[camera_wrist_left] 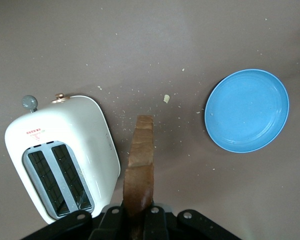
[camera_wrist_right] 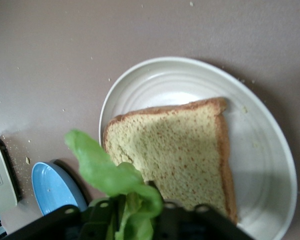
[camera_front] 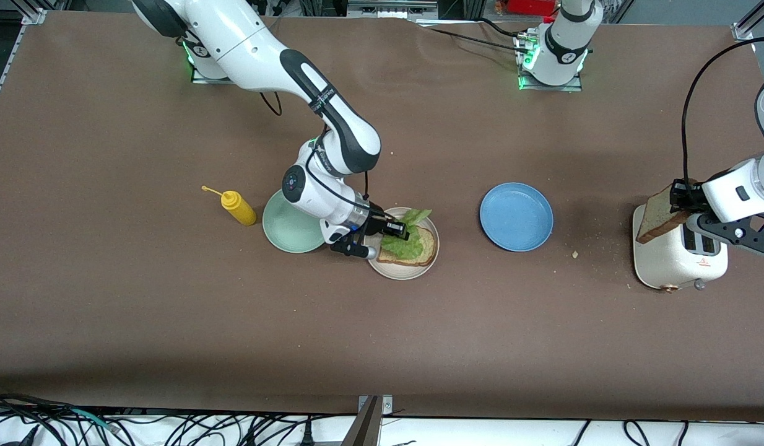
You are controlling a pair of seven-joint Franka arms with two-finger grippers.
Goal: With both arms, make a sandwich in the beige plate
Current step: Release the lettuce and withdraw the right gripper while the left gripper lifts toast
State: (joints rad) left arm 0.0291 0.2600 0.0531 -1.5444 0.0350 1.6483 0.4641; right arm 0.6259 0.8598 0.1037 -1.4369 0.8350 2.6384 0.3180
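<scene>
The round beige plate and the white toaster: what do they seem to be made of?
The round beige plate looks like matte plastic or glazed ceramic; faint rings show in its well and it has only a dull sheen, so I cannot tell which. The white two-slot toaster seems to have a smooth, slightly glossy plastic or painted shell, with dark metal-looking grids in the slots and a copper-coloured knob.

A high front camera looks down across the brown table [camera_front: 109, 310] at both arm bases. The left wrist camera looks straight down, close over a cream two-slot toaster [camera_wrist_left: 60, 160]. The right wrist camera looks down, very close over a round beige plate [camera_wrist_right: 270, 150]. A round blue plate [camera_front: 516, 216] appears in all three views.
</scene>
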